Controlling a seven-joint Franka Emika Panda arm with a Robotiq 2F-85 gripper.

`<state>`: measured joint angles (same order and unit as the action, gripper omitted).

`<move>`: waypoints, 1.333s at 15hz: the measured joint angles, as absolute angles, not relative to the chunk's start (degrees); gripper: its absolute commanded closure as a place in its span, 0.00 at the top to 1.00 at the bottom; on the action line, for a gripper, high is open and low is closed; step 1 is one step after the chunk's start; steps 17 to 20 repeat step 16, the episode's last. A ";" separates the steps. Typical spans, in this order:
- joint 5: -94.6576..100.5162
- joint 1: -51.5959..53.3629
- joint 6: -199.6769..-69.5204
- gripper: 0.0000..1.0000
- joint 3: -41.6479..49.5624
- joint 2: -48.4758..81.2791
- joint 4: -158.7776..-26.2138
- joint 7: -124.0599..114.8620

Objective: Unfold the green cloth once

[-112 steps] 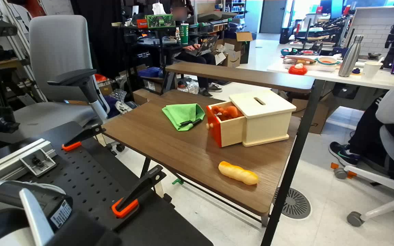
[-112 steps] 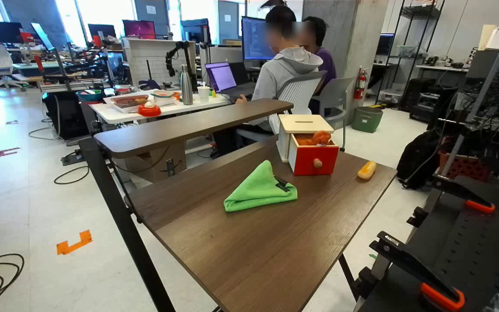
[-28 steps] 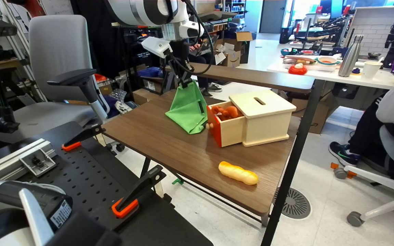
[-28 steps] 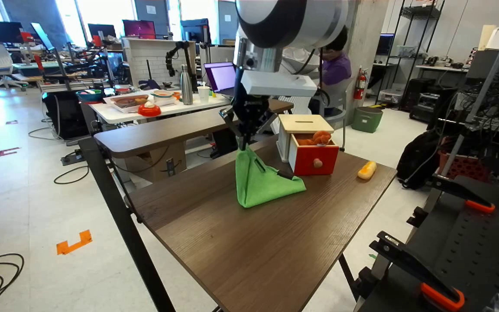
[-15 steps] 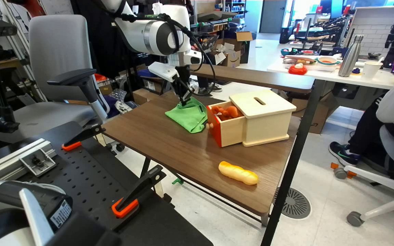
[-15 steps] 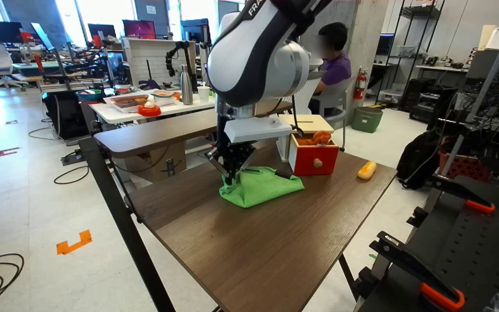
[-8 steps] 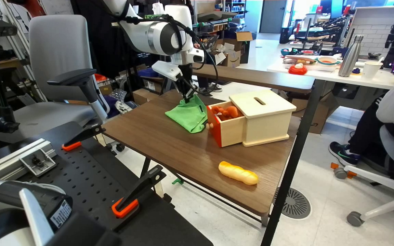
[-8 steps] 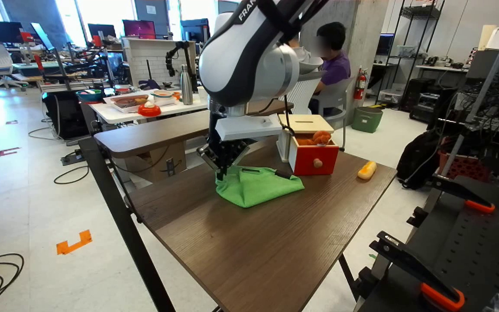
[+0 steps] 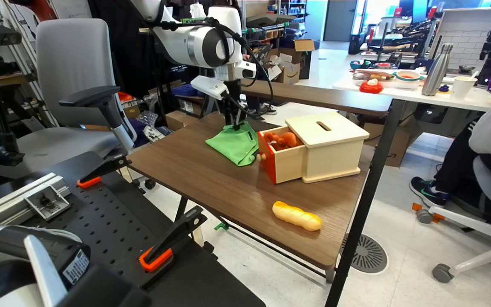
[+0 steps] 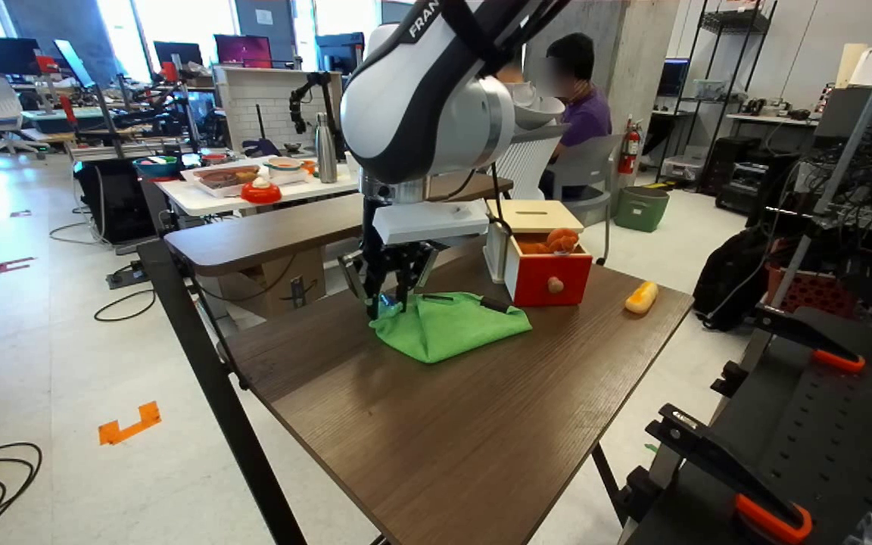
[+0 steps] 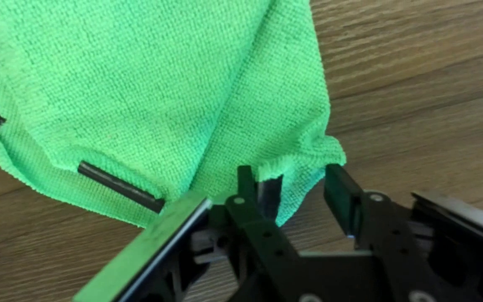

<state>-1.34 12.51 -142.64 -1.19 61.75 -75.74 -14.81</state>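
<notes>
- Smooth, rounded white arm (image 10: 379, 106) with curved black panels (image 10: 430, 85) and lettering (image 10: 424, 20) that reads "FRAN"
- Broad silver-grey metal ring (image 9: 191, 47)
- Flat, white, box-shaped housing (image 10: 431, 222)
- Looping black cable (image 9: 242, 41)
- Black, jointed, two-fingered gripper (image 11: 290, 176), with small round silver screws (image 11: 376, 197)
- Blurred, straight-edged side plate (image 11: 145, 252), its face apparently green
</notes>
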 measured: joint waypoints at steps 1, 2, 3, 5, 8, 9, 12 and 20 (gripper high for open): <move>-1.29 12.51 -142.53 0.87 -1.16 61.79 -75.62 -14.75; -1.27 12.51 -142.48 0.93 -1.14 61.79 -75.56 -14.61; -1.26 12.51 -142.48 0.99 -1.11 61.78 -75.55 -14.23; -1.22 12.51 -142.48 1.00 -1.06 61.54 -75.66 -13.29; -1.03 12.50 -142.51 1.00 -0.94 59.77 -77.19 -11.67; -0.71 12.50 -142.57 1.00 -0.80 58.61 -78.38 -11.41; 1.60 12.52 -142.53 1.00 0.11 53.63 -84.18 -11.38; 5.42 12.04 -140.59 1.00 1.72 45.76 -94.06 -8.57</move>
